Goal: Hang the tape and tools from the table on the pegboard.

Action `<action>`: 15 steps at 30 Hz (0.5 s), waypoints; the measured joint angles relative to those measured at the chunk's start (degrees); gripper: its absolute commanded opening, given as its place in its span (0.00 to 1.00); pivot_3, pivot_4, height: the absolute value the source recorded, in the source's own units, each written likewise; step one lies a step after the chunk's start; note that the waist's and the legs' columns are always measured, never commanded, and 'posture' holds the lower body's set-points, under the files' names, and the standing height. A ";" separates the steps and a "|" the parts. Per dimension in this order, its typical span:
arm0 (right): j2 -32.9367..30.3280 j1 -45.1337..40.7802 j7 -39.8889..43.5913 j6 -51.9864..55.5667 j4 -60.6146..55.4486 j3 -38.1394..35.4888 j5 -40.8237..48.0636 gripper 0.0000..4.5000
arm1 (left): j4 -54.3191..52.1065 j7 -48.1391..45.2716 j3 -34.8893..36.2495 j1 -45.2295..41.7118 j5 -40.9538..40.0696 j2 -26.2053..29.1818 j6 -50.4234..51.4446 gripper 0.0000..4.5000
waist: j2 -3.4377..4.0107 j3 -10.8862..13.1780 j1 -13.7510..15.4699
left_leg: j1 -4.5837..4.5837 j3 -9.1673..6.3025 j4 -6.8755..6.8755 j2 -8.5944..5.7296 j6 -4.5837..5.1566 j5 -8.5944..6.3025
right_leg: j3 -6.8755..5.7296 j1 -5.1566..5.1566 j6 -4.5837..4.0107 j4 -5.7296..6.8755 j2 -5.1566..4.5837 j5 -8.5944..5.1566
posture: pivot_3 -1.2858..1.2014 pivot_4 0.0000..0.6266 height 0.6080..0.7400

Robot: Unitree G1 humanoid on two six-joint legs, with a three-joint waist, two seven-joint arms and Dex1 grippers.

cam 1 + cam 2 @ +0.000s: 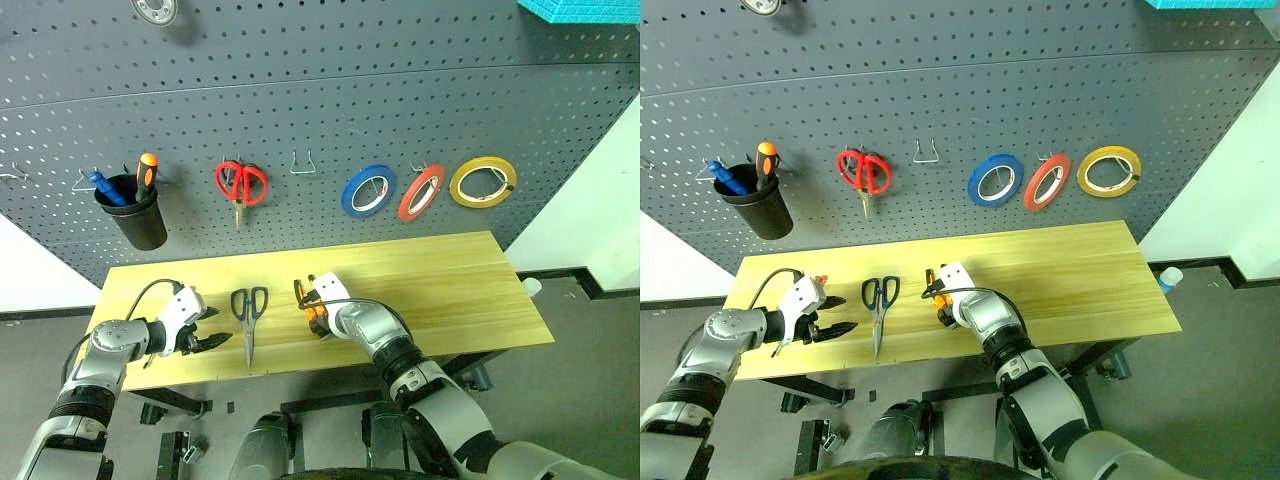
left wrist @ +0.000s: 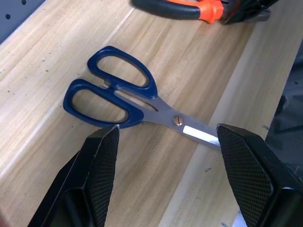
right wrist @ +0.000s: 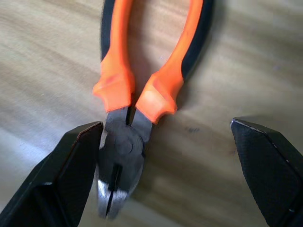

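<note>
While the right gripper (image 3: 165, 175) hangs spread wide over the pliers (image 3: 142, 94) at the table's (image 1: 450, 290) lower centre, the left gripper (image 2: 165, 175) stands parted beside the blue scissors (image 2: 128, 101), and the red tape (image 1: 421, 192) hangs on the pegboard (image 1: 330, 90) upper right.

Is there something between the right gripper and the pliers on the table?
Nothing visible. The right gripper hangs open right over the pliers, which lie flat on the table with the steel head between the fingers. The blue-handled scissors lie apart, to the side.
</note>
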 measured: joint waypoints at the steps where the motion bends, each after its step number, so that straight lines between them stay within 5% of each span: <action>1: -0.04 -0.33 -0.53 -0.45 0.65 -0.03 0.01 1.00 | -0.39 0.06 0.16 0.16 -0.25 -0.04 0.07 0.76 | 0.01 0.04 0.04 | 0.00 0.00 0.00 0.00 0.00 0.00 | 0.00 0.00 0.00 0.00 0.00 0.00 | 0.49 0.23 1.00; 10: -0.53 -1.58 -0.77 -2.12 0.93 0.99 -1.08 1.00 | -1.46 0.71 0.76 1.25 -0.77 -1.19 0.81 0.76 | 0.06 0.38 0.05 | -0.04 0.04 -0.04 -0.01 0.00 0.00 | 0.06 -0.10 -0.02 -0.01 0.01 -0.01 | 0.48 0.23 1.00; 15: -1.79 -1.44 5.83 -3.11 -1.84 4.69 -1.50 1.00 | -1.73 1.31 0.76 1.14 -0.76 -2.00 0.83 0.76 | 0.05 0.54 -0.21 | -0.06 0.04 -0.06 -0.01 0.00 0.00 | 0.06 -0.12 -0.02 -0.01 0.01 -0.01 | 0.48 0.23 1.00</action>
